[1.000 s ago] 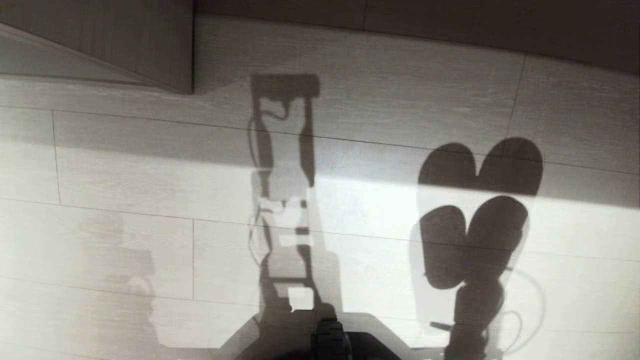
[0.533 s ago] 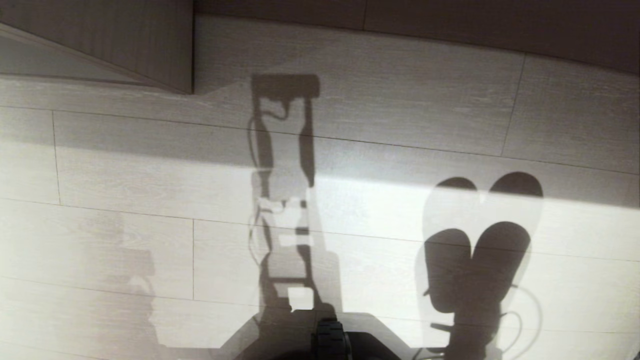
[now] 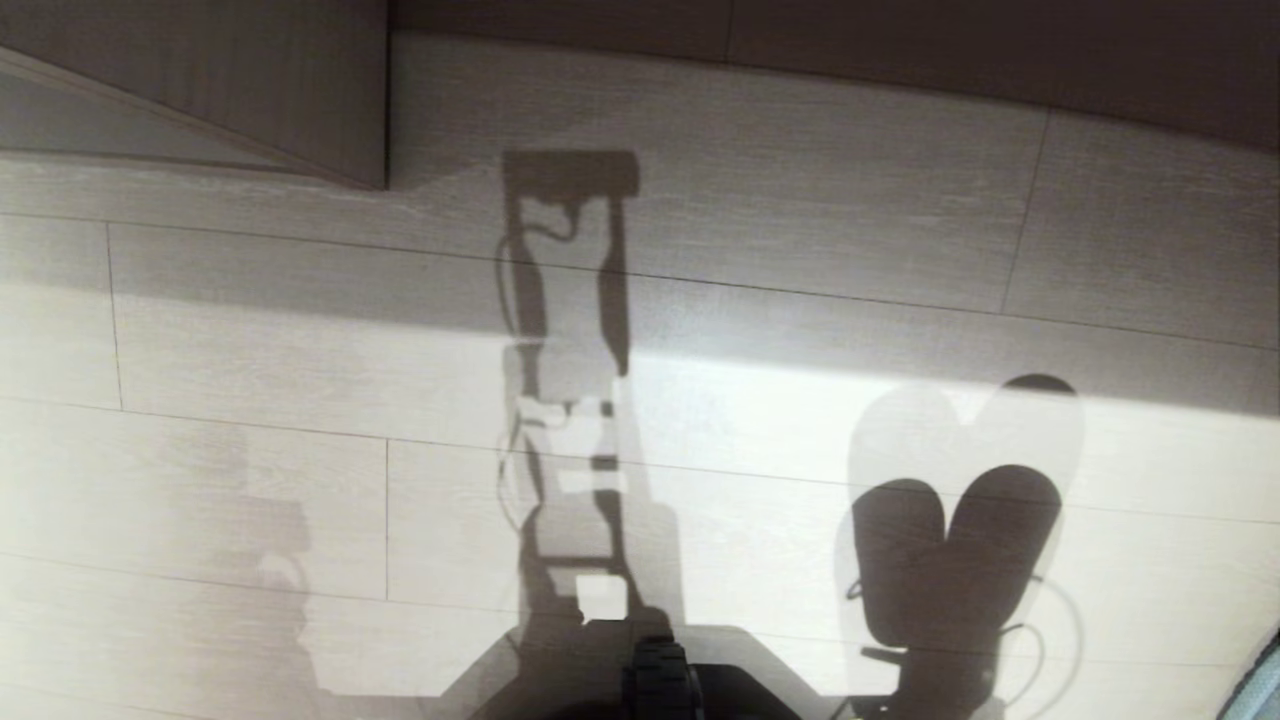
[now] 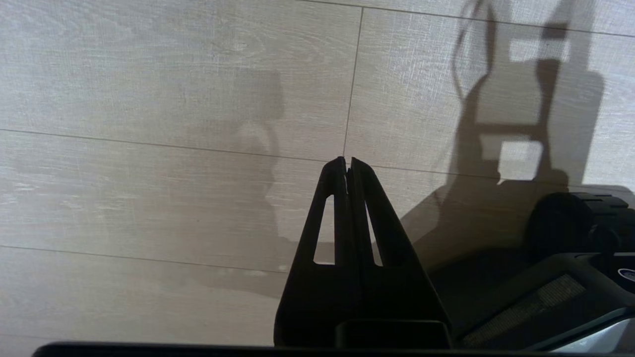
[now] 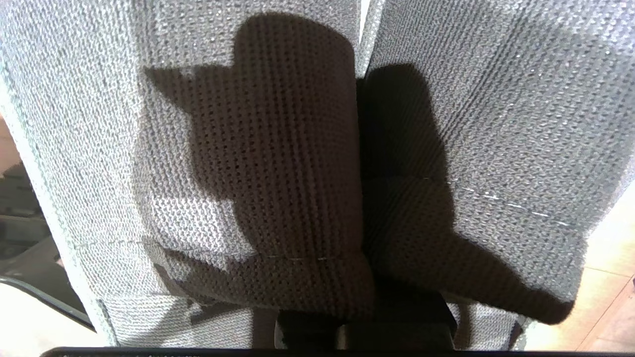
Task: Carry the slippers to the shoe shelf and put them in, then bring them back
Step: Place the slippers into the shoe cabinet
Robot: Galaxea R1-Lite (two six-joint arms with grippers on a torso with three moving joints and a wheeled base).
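The slippers (image 5: pixel 258 148) fill the right wrist view: two grey-blue knit fabric uppers side by side, with a narrow gap between them. My right gripper (image 5: pixel 397 322) is shut on them; only its dark base shows under the fabric, and its fingers are hidden. In the head view the pair shows only as a heart-shaped shadow (image 3: pixel 950 560) on the floor at the near right, plus a grey-blue sliver (image 3: pixel 1262 680) at the corner. My left gripper (image 4: pixel 347 163) is shut and empty, hanging over the pale floor. The shoe shelf is only partly in view.
Pale wood-grain floor planks (image 3: pixel 250 450) run across the head view, with a sunlit band in the middle. A wood-grain furniture corner (image 3: pixel 300 100) juts in at the far left, and a strip of shadowed floor runs along the far edge. My own base (image 3: pixel 660 685) is at the near edge.
The slippers' shadow has slid toward the near edge of the head view, and its two overlapping outlines have drawn closer together. The floor and the left arm have stayed still.
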